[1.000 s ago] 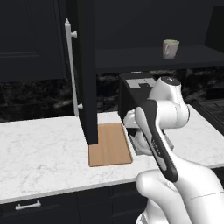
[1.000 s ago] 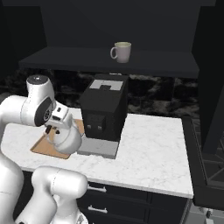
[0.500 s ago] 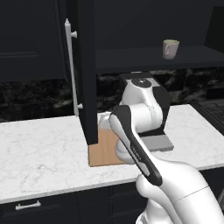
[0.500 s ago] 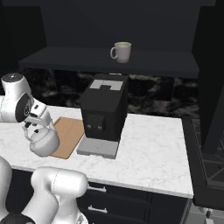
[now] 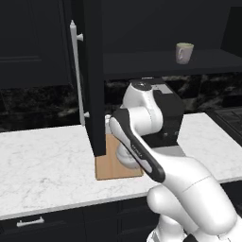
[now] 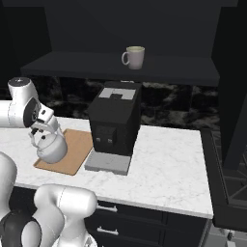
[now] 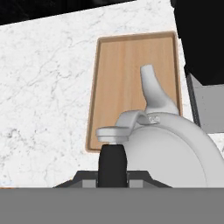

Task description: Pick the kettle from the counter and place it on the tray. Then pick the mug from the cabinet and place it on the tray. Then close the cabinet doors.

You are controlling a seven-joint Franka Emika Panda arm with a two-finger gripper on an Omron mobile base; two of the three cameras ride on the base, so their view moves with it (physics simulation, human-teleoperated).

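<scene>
1. Marble counter [image 6: 164, 159] under dark wall cabinet [image 6: 120, 67], doors open; black coffee machine [image 6: 116, 123] standing just right of tray [image 6: 77, 144].
2. Gripper [image 6: 42, 129] narrowly closed on thin handle of kettle [image 6: 50, 148]; kettle directly beneath hand, over tray's front right part.
3. Contact between kettle base and tray not clear from these views; apparently just above or resting.
4. Spout pointing along tray's long axis toward its far edge, seen in hand view: kettle [image 7: 168, 148], tray [image 7: 118, 70].
5. Tray otherwise bare.
6. Mug [image 5: 184, 52] upright on cabinet shelf, above and well right of hand; likely next target once kettle released.
</scene>
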